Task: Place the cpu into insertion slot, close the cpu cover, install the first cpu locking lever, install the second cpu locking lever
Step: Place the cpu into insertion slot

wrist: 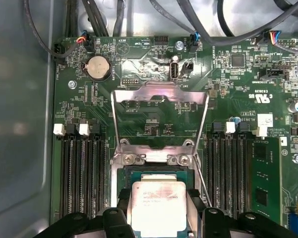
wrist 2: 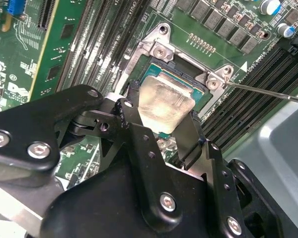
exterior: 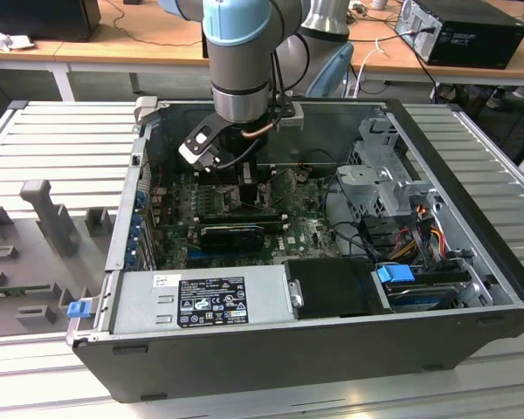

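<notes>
The cpu (wrist 2: 164, 106) is a pale silver square chip sitting between my gripper's (wrist 2: 161, 124) two black fingers (wrist 2: 130, 104), which press on its opposite edges. It lies level over the insertion slot (wrist 2: 202, 85), whose dark rim shows around it; I cannot tell whether it is fully seated. In the first wrist view the cpu (wrist: 159, 203) is over the slot (wrist: 139, 174), and the cpu cover (wrist: 159, 92), a thin metal frame, stands swung open beyond it. A thin wire locking lever (wrist 2: 268, 92) sticks out beside the slot. In the exterior view the gripper (exterior: 244, 179) reaches down inside the computer case.
Long black memory slots (wrist: 82, 173) flank the socket on both sides. A black graphics card (exterior: 231, 234) lies in front of the gripper, with the power supply (exterior: 201, 301) along the case's front. A drive cage (exterior: 384, 175) and cables (exterior: 419, 231) fill the exterior view's right.
</notes>
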Tool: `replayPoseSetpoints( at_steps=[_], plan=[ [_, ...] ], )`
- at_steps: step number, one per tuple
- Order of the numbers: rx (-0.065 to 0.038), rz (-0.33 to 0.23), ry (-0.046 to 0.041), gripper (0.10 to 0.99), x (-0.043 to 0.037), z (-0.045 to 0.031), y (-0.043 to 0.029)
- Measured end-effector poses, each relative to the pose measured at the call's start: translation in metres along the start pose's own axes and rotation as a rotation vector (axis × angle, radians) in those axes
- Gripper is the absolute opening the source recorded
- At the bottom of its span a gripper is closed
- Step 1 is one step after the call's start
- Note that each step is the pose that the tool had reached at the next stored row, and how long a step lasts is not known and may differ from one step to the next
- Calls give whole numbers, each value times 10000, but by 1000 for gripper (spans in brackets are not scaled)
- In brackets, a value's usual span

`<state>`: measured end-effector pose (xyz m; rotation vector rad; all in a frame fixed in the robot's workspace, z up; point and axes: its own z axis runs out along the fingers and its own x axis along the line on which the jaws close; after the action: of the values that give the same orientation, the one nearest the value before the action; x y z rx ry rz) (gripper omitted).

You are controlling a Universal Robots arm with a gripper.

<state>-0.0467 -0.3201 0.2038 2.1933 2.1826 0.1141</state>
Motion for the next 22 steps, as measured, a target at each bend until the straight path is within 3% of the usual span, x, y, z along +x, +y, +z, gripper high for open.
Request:
replayPoseSetpoints(
  at_steps=[11,13,15,21,22],
  plan=[
    [-1,0,0,529,24,34,-3],
    [-1,0,-1,604,23,34,-3],
    [-1,0,-1,604,24,34,-3],
    [4,1,8,588,25,-36,3],
    [4,1,8,525,25,-58,5]
  ],
)
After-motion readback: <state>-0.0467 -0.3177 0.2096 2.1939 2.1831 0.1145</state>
